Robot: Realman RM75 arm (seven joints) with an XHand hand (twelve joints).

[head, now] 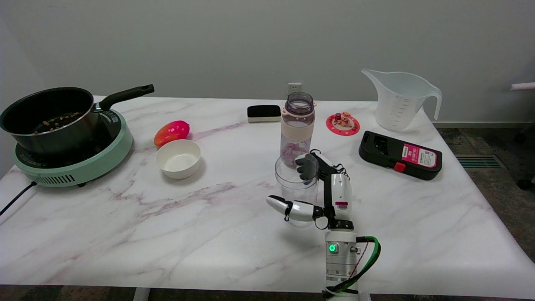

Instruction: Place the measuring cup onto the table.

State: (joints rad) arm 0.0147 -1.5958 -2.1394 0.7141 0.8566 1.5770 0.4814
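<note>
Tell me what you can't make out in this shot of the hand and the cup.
- Head view: whether the clear cup rests on the table; the right hand covers its base.
- Markings on the big pitcher: too small.
- Black box's label: text too small.

The worktop (pixel 209 234) is white marble-patterned, with faint pinkish-purple veins. A black saucepan (pixel 46 119) sits on a mint-green hotplate (pixel 79 165). Beside a white bowl (pixel 178 158) lies a fruit (pixel 171 132) shaded orange to bright pink. The eraser block (pixel 263 113) is black on top, white beneath. The bottle (pixel 297 127) is clear with a smoky tint, a pale peach band and pink-purple pieces inside. The measuring cup (pixel 295 180) is colourless and see-through. The right hand (pixel 322 192) is white with black fingers (pixel 306 166); a green light glows on its silver wrist. The coaster (pixel 342 124) is pink-red. The jug (pixel 399 100) is translucent white. The flat case (pixel 399 154) is black with a pink label and a red button.
</note>
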